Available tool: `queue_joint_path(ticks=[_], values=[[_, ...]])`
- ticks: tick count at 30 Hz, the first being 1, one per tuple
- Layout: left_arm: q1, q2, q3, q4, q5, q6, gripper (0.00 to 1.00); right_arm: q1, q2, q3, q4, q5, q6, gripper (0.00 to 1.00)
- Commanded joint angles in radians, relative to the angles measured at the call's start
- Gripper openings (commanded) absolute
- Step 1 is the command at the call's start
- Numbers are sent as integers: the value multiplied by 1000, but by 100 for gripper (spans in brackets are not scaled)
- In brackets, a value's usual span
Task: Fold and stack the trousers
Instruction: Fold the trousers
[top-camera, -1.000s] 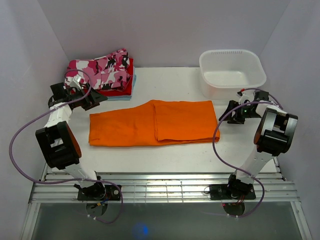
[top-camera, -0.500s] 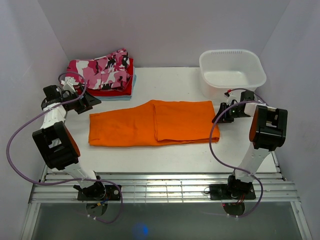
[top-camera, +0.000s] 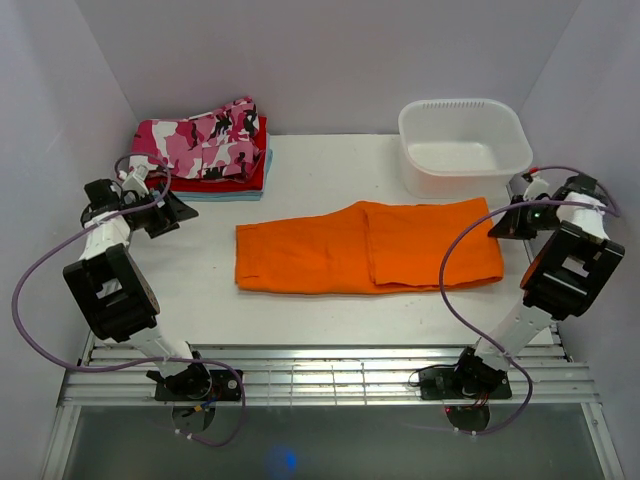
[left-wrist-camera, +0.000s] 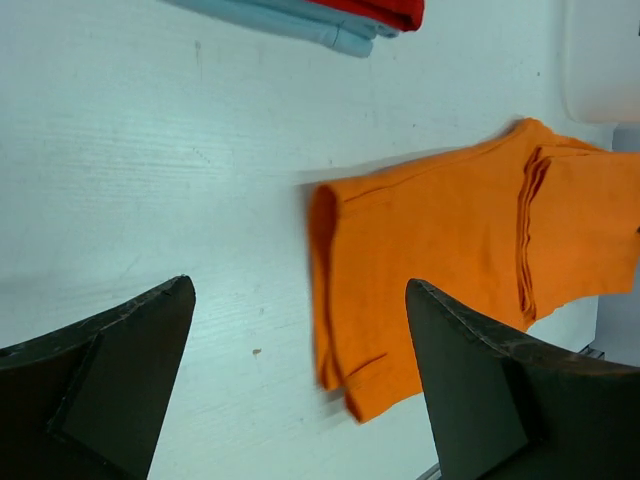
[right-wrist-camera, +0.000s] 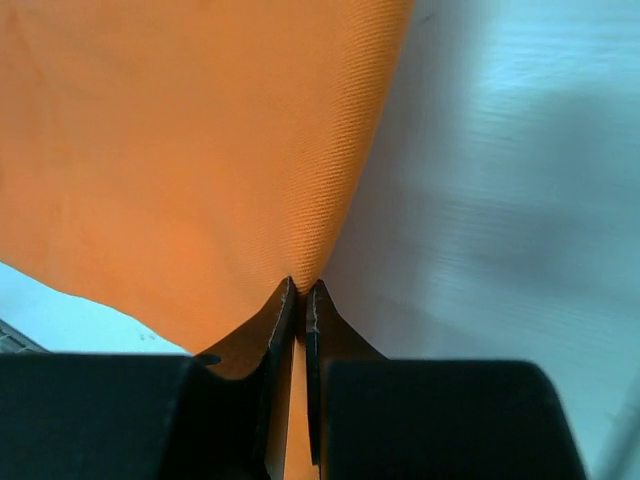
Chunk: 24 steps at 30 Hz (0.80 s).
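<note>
- The right gripper is clamping its fingers together on the right edge of the orange trousers, probably mid-fold.
- The left gripper is waiting with fingers apart, empty.
- The next move is probably calling for pulling that edge rightward.

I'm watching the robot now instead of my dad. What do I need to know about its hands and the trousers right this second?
Left gripper: open, holding nothing, low over the table left of the trousers.
Right gripper: shut on the right edge of the orange trousers.
The orange trousers lie flat mid-table, with one layer folded over their right half.
The pile of folded clothes is at the far left and the white tub at the far right.
Done: one fold, it seems.
Left: probably fold them smaller, then put them on the pile.
</note>
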Motion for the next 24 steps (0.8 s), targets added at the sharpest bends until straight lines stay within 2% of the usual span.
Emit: queue_joint_path(ticks=[1, 2, 3, 4, 7, 9, 10, 12, 16, 24], values=[[2, -7, -54, -41, -57, 29, 95, -31, -83, 155, -228, -96, -143, 8], [2, 1, -92, -44, -49, 26, 92, -27, -94, 164, -255, -128, -127, 8], [-3, 16, -112, -44, -40, 26, 82, -7, -105, 169, -259, -185, -107, 8], [-7, 20, -128, -41, -13, 26, 76, 13, -123, 172, -260, -207, -91, 8], [-41, 51, -174, -48, 73, 28, 67, 102, -166, 152, -225, -280, -19, 8], [-96, 59, -195, -53, 90, 32, 70, 172, -189, 106, -141, -310, 56, 8], [-117, 59, -203, -47, 96, 41, 75, 197, -210, 89, -109, -310, 84, 8], [-188, 57, -218, -32, 112, 61, 76, 260, -226, 46, -40, -307, 134, 8], [-303, 95, -243, 85, 84, -24, 68, 337, -253, -9, 149, -307, 297, 8], [-467, 228, -158, 140, 14, -107, 66, 464, -269, -103, 428, -308, 541, 8]])
